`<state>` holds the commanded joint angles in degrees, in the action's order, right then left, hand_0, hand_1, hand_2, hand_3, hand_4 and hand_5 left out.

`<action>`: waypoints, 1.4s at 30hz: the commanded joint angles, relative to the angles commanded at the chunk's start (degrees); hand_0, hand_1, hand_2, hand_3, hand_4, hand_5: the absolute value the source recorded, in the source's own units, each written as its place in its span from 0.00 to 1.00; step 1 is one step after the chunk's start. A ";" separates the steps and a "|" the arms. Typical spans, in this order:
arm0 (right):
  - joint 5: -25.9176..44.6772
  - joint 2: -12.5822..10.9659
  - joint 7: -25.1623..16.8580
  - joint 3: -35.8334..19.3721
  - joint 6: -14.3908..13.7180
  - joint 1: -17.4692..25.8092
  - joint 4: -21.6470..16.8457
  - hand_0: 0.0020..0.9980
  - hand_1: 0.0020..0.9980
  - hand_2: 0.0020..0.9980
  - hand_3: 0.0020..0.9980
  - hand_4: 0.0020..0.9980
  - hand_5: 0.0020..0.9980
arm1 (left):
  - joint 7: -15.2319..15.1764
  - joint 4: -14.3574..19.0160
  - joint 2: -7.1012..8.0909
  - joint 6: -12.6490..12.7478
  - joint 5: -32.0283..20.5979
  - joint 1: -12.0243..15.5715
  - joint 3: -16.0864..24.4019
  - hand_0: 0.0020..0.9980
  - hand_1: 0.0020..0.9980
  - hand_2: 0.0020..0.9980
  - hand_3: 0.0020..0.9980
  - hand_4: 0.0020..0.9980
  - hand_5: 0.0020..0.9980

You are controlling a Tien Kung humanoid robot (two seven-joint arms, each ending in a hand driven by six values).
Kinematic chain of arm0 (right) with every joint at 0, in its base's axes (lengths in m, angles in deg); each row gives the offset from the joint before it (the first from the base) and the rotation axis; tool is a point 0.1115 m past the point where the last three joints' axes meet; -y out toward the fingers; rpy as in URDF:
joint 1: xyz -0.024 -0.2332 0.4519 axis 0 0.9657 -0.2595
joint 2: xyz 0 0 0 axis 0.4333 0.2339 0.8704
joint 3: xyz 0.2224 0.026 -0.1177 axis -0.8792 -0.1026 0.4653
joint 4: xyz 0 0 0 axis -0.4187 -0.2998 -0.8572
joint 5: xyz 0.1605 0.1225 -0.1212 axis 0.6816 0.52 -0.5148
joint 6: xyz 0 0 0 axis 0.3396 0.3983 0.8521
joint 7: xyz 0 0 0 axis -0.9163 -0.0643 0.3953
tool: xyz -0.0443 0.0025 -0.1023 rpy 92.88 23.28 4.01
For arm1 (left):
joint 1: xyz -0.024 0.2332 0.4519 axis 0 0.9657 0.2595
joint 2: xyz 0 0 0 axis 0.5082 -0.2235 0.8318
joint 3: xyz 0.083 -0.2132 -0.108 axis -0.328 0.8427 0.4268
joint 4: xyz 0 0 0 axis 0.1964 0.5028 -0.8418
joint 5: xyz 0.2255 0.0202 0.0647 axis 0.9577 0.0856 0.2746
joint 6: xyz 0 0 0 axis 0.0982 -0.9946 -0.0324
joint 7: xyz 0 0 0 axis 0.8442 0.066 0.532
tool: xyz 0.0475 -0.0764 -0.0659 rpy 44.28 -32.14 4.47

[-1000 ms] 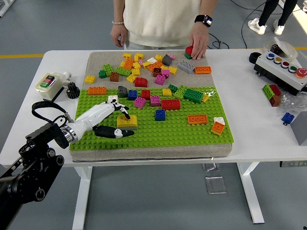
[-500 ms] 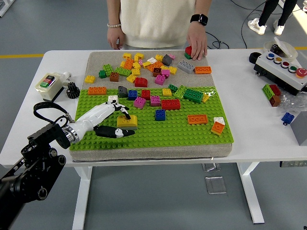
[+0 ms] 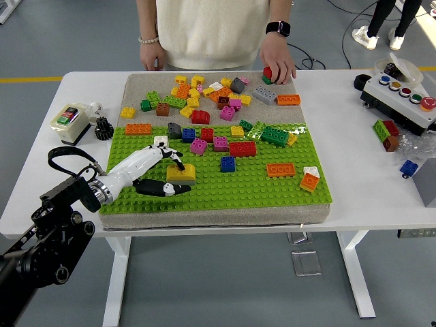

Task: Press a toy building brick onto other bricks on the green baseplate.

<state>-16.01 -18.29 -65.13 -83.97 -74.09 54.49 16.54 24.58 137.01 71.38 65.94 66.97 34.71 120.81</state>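
Low on the green baseplate [image 3: 259, 187], left hand [image 3: 146, 170], fingers [image 3: 158, 159] resting on yellow brick [image 3: 180, 174]

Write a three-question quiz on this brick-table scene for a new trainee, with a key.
1. True or false: the left hand rests its fingers on the yellow brick on the green baseplate.
2. What does the person's hand at the far edge hold? A) a red brick B) a blue brick C) nothing
3. Fill in: the loose pile of bricks lies on the grey mat, on the ____ side of the baseplate.

Key
1. True: the fingers lie on top of it, with the thumb on the plate in front.
2. A, the red brick.
3. far
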 joint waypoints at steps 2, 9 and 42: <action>0.01 -0.01 0.00 -0.04 -0.03 0.00 0.00 0.74 0.66 0.71 0.60 0.92 0.51 | 0.00 -0.11 -0.06 0.12 0.00 0.02 -0.09 1.00 0.91 0.86 0.61 1.00 0.67; 0.02 0.03 -0.06 0.07 -0.09 0.00 0.00 0.74 0.66 0.71 0.60 0.92 0.51 | -0.14 -0.15 -0.16 1.06 0.00 0.03 -0.29 1.00 0.91 0.86 0.61 1.00 0.66; -0.03 0.15 -0.12 0.21 -0.26 0.07 0.00 0.74 0.66 0.71 0.60 0.92 0.51 | -0.30 -1.79 -0.06 2.50 0.00 -0.15 -1.50 1.00 0.90 0.85 0.60 1.00 0.65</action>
<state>-16.04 -18.14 -65.25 -83.76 -74.35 54.57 16.54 24.28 135.22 71.32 68.45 66.97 34.56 119.31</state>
